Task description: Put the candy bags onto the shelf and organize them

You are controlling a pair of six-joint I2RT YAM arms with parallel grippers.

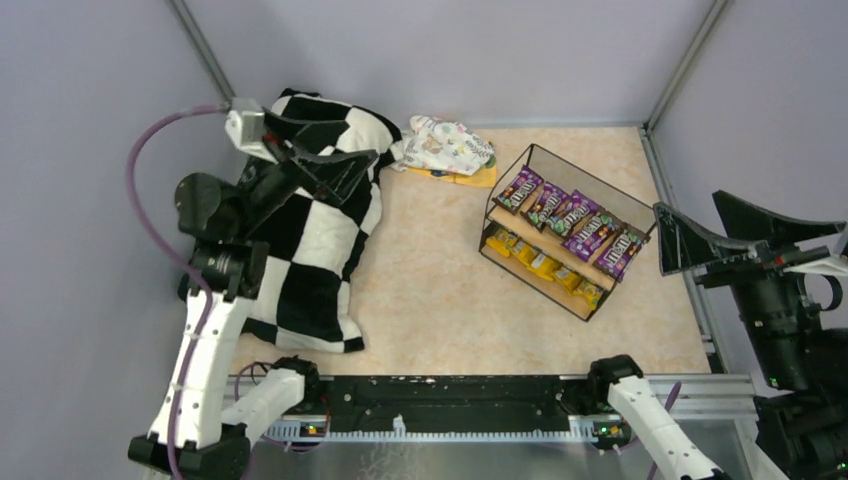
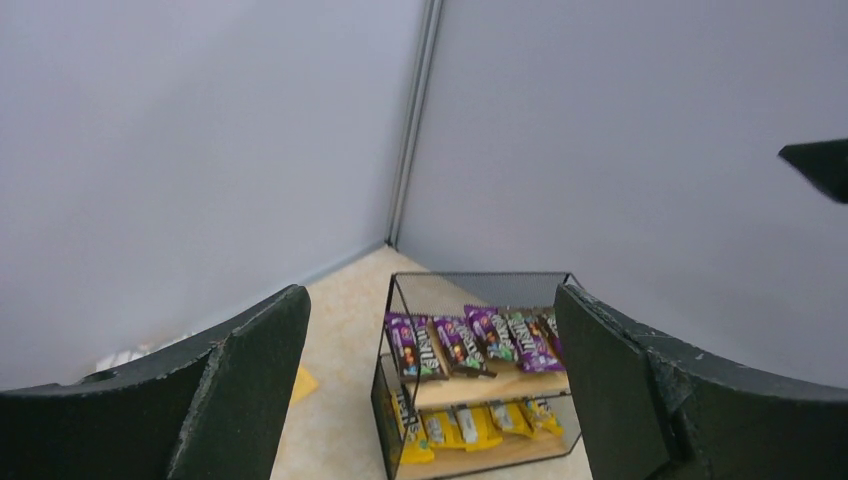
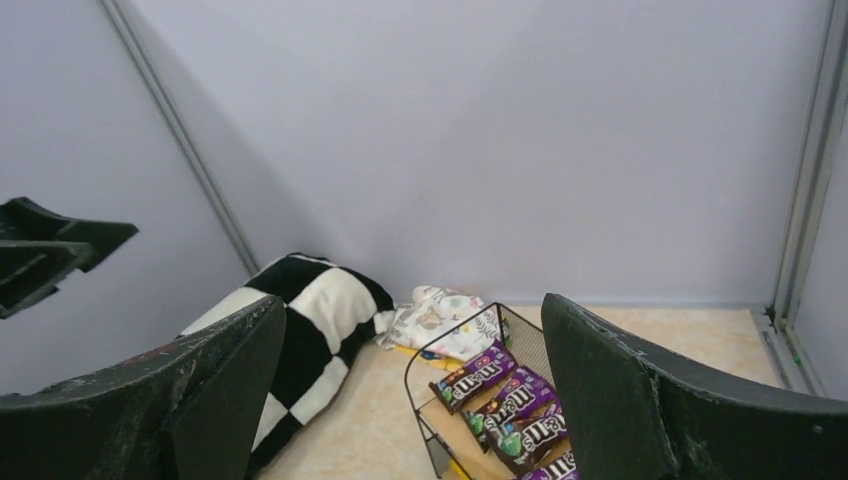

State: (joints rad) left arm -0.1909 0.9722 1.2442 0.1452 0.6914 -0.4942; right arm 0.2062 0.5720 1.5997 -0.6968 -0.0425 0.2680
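The shelf (image 1: 508, 172), a black wire rack with wooden boards, stands right of centre on the beige table. Several purple candy bags (image 1: 572, 216) lie in a row on its upper board, and several yellow candy bags (image 1: 543, 263) on the lower board. My left gripper (image 1: 365, 170) is open and empty, raised above the checkered blanket, well left of the shelf. My right gripper (image 1: 690, 225) is open and empty, raised just right of the shelf. The left wrist view shows the shelf (image 2: 389, 330) with both rows between the open fingers (image 2: 255, 380). The right wrist view shows the purple bags (image 3: 500, 392).
A black-and-white checkered blanket (image 1: 310, 250) lies along the left side. A white floral cloth bundle (image 1: 450, 145) sits on a flat yellow sheet (image 1: 478, 178) at the back, left of the shelf. Grey walls with metal posts close in the table.
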